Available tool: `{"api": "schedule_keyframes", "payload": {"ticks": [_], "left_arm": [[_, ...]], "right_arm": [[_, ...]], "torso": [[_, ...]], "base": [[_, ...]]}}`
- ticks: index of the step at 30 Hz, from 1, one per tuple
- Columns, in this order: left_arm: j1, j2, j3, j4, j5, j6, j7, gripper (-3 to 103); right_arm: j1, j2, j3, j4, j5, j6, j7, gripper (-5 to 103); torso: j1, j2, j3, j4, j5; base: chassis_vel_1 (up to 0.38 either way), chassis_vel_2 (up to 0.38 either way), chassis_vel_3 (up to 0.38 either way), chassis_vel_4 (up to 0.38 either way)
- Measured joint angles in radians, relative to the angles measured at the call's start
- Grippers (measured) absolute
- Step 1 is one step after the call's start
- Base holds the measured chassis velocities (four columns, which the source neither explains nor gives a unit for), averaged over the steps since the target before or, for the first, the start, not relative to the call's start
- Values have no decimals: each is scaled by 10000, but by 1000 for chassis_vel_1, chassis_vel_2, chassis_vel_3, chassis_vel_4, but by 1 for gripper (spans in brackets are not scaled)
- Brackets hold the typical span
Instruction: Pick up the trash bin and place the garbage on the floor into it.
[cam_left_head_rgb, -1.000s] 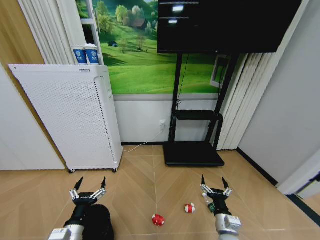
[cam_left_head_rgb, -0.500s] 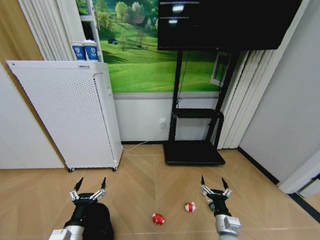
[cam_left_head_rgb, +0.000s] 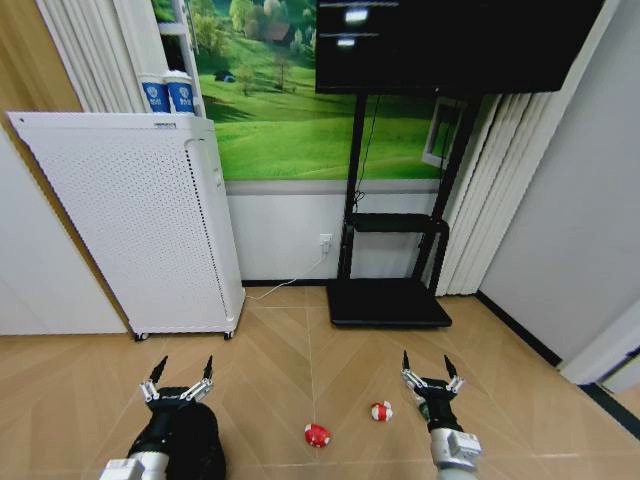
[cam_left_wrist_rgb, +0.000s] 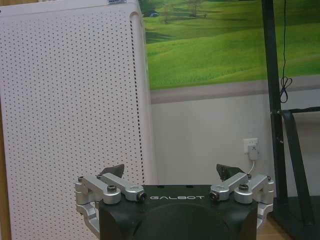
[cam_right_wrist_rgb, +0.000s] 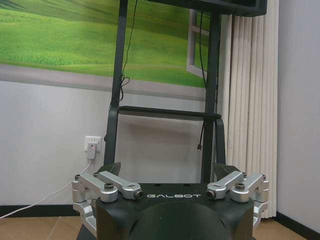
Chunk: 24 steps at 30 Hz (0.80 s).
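A small black round wire-mesh trash bin (cam_left_head_rgb: 190, 445) sits low on the floor at about 7 o'clock in the head view, partly hidden under the left arm; its mesh reads as one dark mass. The left gripper (cam_left_head_rgb: 178, 374) hangs just above its far rim with fingers spread wide and nothing between them, and the left wrist view shows the same splayed fingers (cam_left_wrist_rgb: 112, 172) facing the tall white perforated cabinet (cam_left_wrist_rgb: 70, 115).

On the light tan chevron-plank floor (cam_left_head_rgb: 290, 340), a red ball-like wad (cam_left_head_rgb: 317, 435) lies near 6 o'clock. A red-and-white wad (cam_left_head_rgb: 380, 411) rests a little toward 5 o'clock, apart from the first. A small clear plastic bottle with a green label (cam_left_head_rgb: 424, 409) shows just behind the right gripper (cam_left_head_rgb: 427, 370), whose fingers are also fully open and empty above the floor.

Bare floor stretches from the garbage toward 12 o'clock, bounded there by the black base plate of the television stand (cam_left_head_rgb: 387, 305) and the white wall. The cabinet stands on small casters at 10 o'clock, with two blue-and-white paper cups (cam_left_head_rgb: 168, 95) on top. A white cable (cam_left_head_rgb: 285, 290) trails along the skirting. A dark strip (cam_left_head_rgb: 515, 332) edges the floor at 3 o'clock, beside pale pleated curtains (cam_left_head_rgb: 480, 200).
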Motion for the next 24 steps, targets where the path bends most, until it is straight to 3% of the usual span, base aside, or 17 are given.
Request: {"api": "schedule_keyframes", "payload": {"ticks": [8, 16, 24], "left_arm": [[-26, 2, 0, 40, 1, 2, 2, 100], [-17, -26, -30, 60, 19, 9, -12, 100], [-1, -35, -40, 54, 48, 10, -26, 100]], "right_arm": [[23, 5, -3, -49, 0, -10, 11, 100], [66, 25, 13, -99, 0, -11, 20, 100], [67, 29, 14, -99, 0, -11, 20, 100]], "torso": [[-26, -208, -183, 0, 0], [-67, -615, -548, 0, 0], [-68, -689, -620, 0, 0]], "base": [[0, 0, 0, 0], [0, 0, 0, 0], [0, 0, 0, 0]]}}
